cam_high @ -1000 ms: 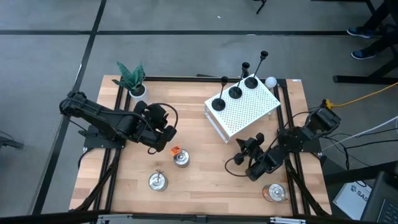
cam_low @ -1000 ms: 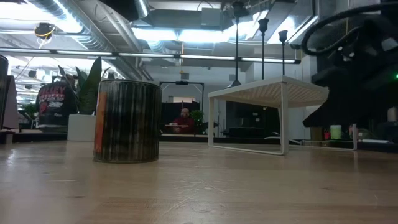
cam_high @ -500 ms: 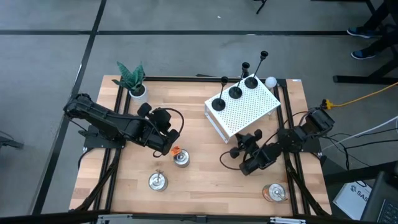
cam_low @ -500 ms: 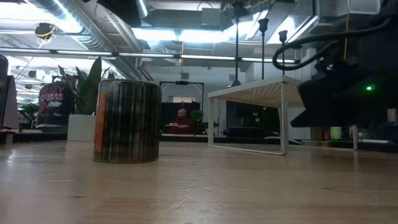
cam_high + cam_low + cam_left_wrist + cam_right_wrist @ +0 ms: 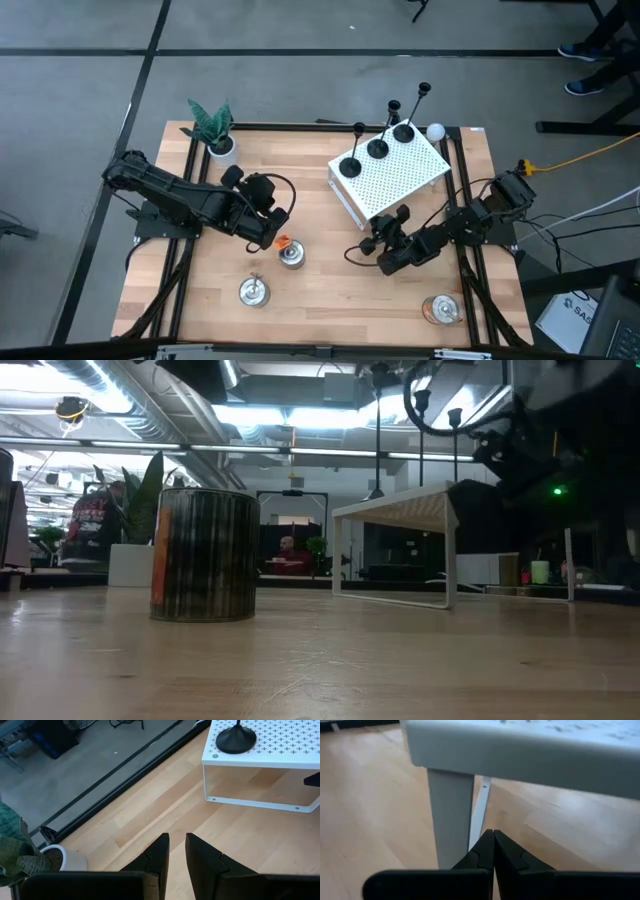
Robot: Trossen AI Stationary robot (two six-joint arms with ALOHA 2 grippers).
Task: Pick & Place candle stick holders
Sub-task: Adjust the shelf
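From above, my right gripper sits low over the wood just beside the near edge of the white perforated stand, while my left gripper waits over the middle-left of the table, near a small tin with an orange tag. The three candle stick holders stand in a row on top of the stand, bases touching its surface, stems upright. A potted plant is at the far left corner, a white ball by the stand's far corner, and two more round tins lie near the front edge. At table height, the tin looms large on the left, the stand rises at centre-right with the holders' stems above it, and my right arm fills the upper right as a dark mass. Through my left wrist, my fingers are parted by a narrow gap over bare wood, one holder's base visible on the stand. Through my right wrist, my fingertips are pressed together, empty, right in front of the stand's white leg.
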